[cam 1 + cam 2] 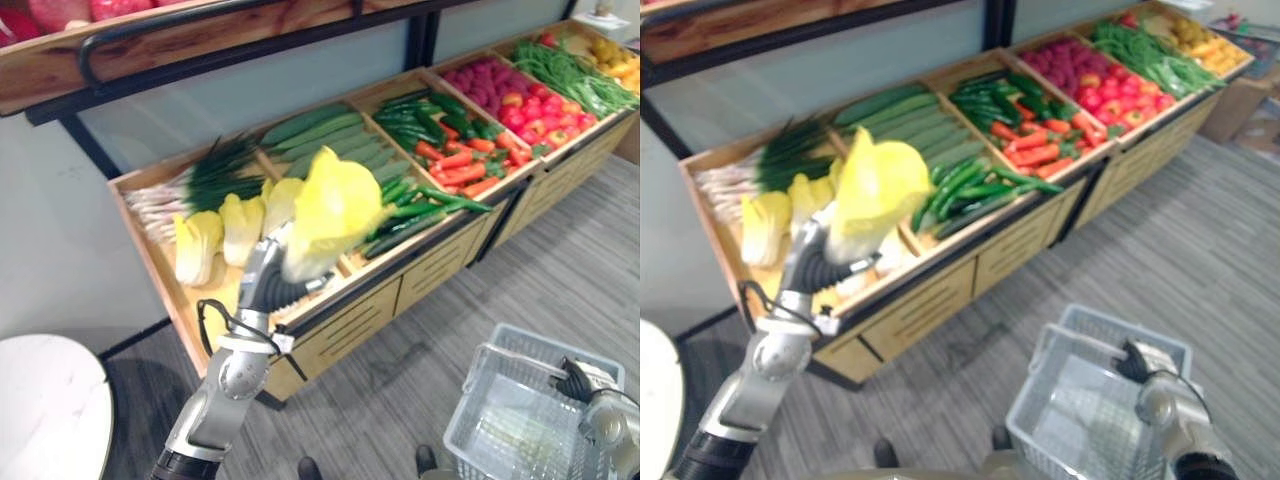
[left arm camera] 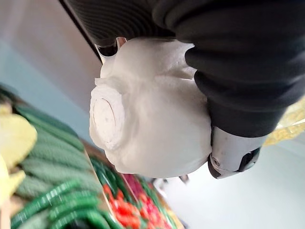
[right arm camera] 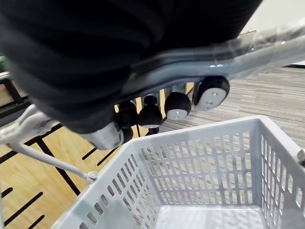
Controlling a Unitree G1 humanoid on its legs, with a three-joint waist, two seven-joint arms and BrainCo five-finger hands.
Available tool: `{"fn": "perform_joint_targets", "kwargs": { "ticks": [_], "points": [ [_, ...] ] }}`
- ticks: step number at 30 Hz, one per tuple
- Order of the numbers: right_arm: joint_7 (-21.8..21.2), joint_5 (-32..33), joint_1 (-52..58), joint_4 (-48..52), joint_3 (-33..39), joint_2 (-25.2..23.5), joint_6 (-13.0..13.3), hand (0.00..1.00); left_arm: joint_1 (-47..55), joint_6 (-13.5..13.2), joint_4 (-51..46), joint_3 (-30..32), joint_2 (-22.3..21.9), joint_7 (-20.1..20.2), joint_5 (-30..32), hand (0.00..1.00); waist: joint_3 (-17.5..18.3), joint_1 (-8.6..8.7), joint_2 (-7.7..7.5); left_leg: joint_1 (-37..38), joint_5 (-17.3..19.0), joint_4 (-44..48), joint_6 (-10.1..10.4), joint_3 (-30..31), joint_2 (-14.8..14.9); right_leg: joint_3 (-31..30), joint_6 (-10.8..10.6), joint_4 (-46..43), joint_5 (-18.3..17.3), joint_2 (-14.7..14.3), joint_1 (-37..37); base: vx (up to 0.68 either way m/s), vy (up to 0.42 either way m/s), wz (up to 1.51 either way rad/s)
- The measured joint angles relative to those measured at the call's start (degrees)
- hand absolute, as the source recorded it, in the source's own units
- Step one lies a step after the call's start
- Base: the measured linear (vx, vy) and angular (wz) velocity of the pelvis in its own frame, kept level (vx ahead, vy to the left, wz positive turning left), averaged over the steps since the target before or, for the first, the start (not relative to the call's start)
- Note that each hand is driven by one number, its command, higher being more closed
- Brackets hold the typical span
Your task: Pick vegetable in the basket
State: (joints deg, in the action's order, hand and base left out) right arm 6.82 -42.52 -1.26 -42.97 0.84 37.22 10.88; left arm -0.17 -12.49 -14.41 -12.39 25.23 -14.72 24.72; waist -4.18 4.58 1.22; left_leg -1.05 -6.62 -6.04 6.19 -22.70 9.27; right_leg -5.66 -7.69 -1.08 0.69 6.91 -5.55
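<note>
My left hand (image 1: 272,277) is shut on a yellow-leaved cabbage (image 1: 335,205) and holds it up in front of the wooden produce stand (image 1: 330,320). In the left wrist view the cabbage's white cut base (image 2: 143,129) sits inside my curled fingers (image 2: 233,157). At the lower right, a grey plastic basket (image 1: 548,347) hangs above the floor. My right hand (image 1: 583,381) is shut on its clear handle (image 3: 248,52), fingers (image 3: 176,107) curled under it. The basket's slotted wall (image 3: 200,167) shows below.
The stand holds spring onions (image 1: 190,185), more cabbages (image 1: 215,235), cucumbers (image 1: 330,135), green peppers (image 1: 420,210), carrots (image 1: 460,165), red produce (image 1: 525,110) and green beans (image 1: 570,70). A dark-framed shelf (image 1: 150,40) hangs above. A white round table (image 1: 45,410) stands lower left.
</note>
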Motion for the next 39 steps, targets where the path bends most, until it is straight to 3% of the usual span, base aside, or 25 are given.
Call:
{"fn": "perform_joint_targets", "kwargs": {
  "ticks": [9, 16, 21, 26, 28, 32, 39],
  "points": [
    [-1.1, 2.6, -2.0, 6.8, -6.0, -0.1, 0.0, 1.0, -0.2, -1.6, 1.8, -13.4, 2.3, 6.3, -6.5, 1.0, 0.3, 0.02, 0.25, 4.5, 1.5, 0.0, 1.5, -10.2, 1.9, -8.9, -0.6, -0.1, 1.6, -2.3, -1.3, -0.03, -0.017, -0.55],
    [-1.0, 4.3, -1.2, 15.3, -5.7, -0.5, -1.1, 1.0, -1.4, -2.8, 1.7, -22.1, 2.4, 9.0, -6.9, 1.0, 2.1, -0.19, -0.01, 5.9, 1.9, 0.0, 1.9, -16.2, 2.9, -10.3, -1.1, -0.2, 1.9, -3.4, -2.4, 0.01, -0.03, -0.28],
    [-1.0, 6.5, -2.1, 23.2, -7.0, -4.0, -1.9, 1.0, -2.5, -3.6, 1.6, -26.3, 3.8, 10.8, -8.8, 1.0, 2.3, -0.31, -0.39, 8.7, 2.6, 0.4, 3.1, -21.9, 4.2, -14.5, -1.2, -1.3, 1.9, -5.9, -3.3, 0.06, -0.017, -0.53],
    [-1.0, 9.3, -8.7, 28.7, -17.6, -5.7, -1.7, 1.0, -2.5, -3.8, 1.7, -28.5, 7.0, 12.9, -9.0, 1.0, 2.5, -0.24, -0.12, 14.1, 3.8, 0.6, 6.0, -31.2, 6.4, -21.6, -0.3, -3.1, 2.6, -10.8, -4.0, 0.05, 0.002, -0.84],
    [-1.0, 9.3, -11.4, 29.3, -21.6, -5.8, -1.3, 1.0, -2.5, -4.0, 1.8, -28.9, 7.2, 13.0, -8.9, 1.0, 2.5, -0.3, -0.12, 14.5, 5.9, 5.4, 6.9, -33.8, 8.5, -23.5, 0.0, -3.5, 2.8, -12.2, -4.1, 0.06, -0.002, -0.76],
    [-2.4, 9.1, -15.8, 29.3, -28.2, -5.7, -0.4, 1.0, -3.2, -5.5, 2.5, -30.9, 7.9, 14.7, -8.8, 1.0, 2.4, -0.28, 1.46, 16.6, 9.5, 11.9, 8.2, -39.6, 11.7, -26.8, 0.3, -4.8, 3.1, -14.9, -4.1, 0.02, 0.018, -0.69],
    [-3.8, 8.9, -17.2, 29.3, -32.2, -4.3, -0.1, 1.0, -4.9, -6.0, 6.4, -35.4, 8.0, 17.4, -8.8, 1.0, 2.2, 0.05, 2.02, 18.2, 12.9, 16.5, 8.7, -43.6, 13.0, -30.0, 0.3, -4.9, 3.1, -15.7, -3.8, -0.09, 0.043, -0.27]
  ]
}}
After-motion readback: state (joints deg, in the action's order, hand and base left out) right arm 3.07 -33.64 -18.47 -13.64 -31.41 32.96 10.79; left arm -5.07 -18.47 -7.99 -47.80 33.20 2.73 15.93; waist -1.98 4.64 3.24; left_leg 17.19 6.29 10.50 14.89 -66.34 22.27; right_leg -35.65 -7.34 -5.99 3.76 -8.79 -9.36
